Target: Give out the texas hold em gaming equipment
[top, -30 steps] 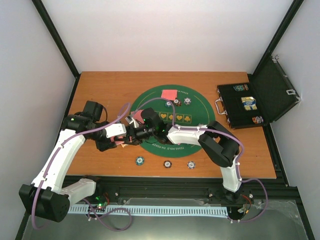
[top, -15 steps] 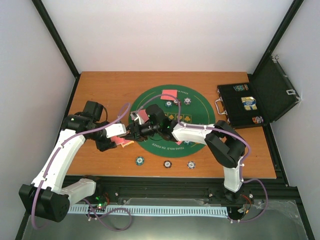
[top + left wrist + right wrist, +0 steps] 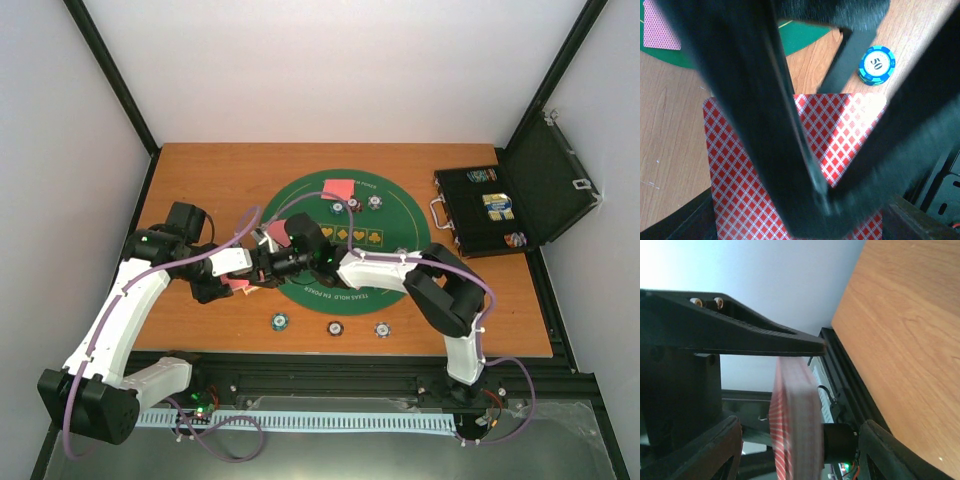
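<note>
My left gripper (image 3: 244,282) is shut on a deck of red-backed playing cards (image 3: 740,190), held just off the mat's left rim. My right gripper (image 3: 262,268) reaches in from the right and stands open, one finger on each side of the deck (image 3: 795,420) with a gap on both sides. A left finger (image 3: 740,340) crosses above the deck in the right wrist view. A pink card (image 3: 339,188) and three chips (image 3: 353,205) lie at the mat's far side. Another card (image 3: 660,30) lies on the mat's left part. Three chips (image 3: 335,327) sit in a row near the front edge, one of them a blue 50 chip (image 3: 876,64).
The round green felt mat (image 3: 350,290) covers the table's middle. An open black case (image 3: 490,215) with more pieces stands at the right rear. The right arm crosses over the mat's left half. A black frame rail (image 3: 850,385) runs along the table edge.
The right gripper lifted back toward the mat half a second ago and has returned to the deck, its jaws a little wider. The left arm has held still with the deck.
</note>
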